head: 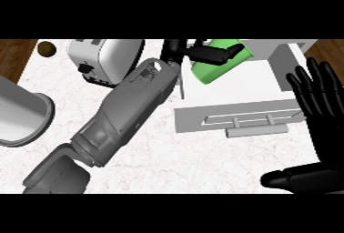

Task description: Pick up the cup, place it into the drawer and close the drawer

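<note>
A green cup [216,69] is tilted over the back left corner of the open white drawer [232,93]. My left hand [205,51] is shut on the cup, its black fingers curled across the cup's top. The grey left forearm reaches diagonally from the lower left up to it. The drawer's front panel [201,120] faces me, with a grey bar handle [257,131] below it. My right hand [321,104] stands open at the right edge, fingers pointing up, just right of the drawer front. Much of the cup is hidden by the left hand.
A white toaster [104,59] stands at the back left of the marbled counter [201,159]. A large grey round pot [20,116] sits at the left edge. A small brown round object [46,48] lies on the counter at the far back left.
</note>
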Available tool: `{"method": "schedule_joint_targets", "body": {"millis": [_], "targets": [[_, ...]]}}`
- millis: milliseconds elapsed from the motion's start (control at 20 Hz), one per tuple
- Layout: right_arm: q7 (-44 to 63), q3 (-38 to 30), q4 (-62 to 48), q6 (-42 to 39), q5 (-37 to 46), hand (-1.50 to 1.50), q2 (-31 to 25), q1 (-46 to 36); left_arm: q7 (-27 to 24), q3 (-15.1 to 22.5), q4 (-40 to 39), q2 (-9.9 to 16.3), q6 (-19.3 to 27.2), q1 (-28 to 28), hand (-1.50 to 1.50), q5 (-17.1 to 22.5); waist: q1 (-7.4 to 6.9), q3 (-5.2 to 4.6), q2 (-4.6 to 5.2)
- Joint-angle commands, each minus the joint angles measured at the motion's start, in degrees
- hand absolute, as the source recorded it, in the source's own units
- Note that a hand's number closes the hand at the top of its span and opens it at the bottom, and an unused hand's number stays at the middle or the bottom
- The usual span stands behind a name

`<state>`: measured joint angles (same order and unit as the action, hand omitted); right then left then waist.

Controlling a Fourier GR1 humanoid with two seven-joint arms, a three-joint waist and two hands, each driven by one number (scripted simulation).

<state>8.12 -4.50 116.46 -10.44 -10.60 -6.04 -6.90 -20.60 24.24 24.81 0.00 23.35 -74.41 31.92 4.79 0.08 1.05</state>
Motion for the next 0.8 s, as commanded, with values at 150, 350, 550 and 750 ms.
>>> {"method": "schedule_joint_targets", "body": {"millis": [150, 350, 550, 750], "targets": [[0.13, 0.22, -1.4, -0.5, -0.44, -1.5, -0.29, -2.1, 3.17, 8.05, -2.71, 0.0, 4.09, -2.11, 1.5, 0.86, 1.56, 0.05, 0.28], [-0.08, 0.3, -1.26, 0.43, -0.7, -1.5, 0.79, -2.39, 2.15, 10.28, -2.92, 0.0, 5.27, -1.37, -1.5, 1.76, 1.98, 0.03, 0.53], [-1.9, 1.58, -2.69, -0.96, -0.87, -1.5, 1.45, -1.52, 1.68, 9.23, -0.94, 0.0, 4.79, -2.28, -1.5, 5.5, 1.38, 0.02, 0.43], [1.78, -0.36, -1.54, -0.86, -4.91, -1.5, 0.27, -4.53, -0.65, 9.1, 2.52, 0.0, 3.48, -2.13, -1.5, 8.9, 0.56, -0.02, 0.11]]}}
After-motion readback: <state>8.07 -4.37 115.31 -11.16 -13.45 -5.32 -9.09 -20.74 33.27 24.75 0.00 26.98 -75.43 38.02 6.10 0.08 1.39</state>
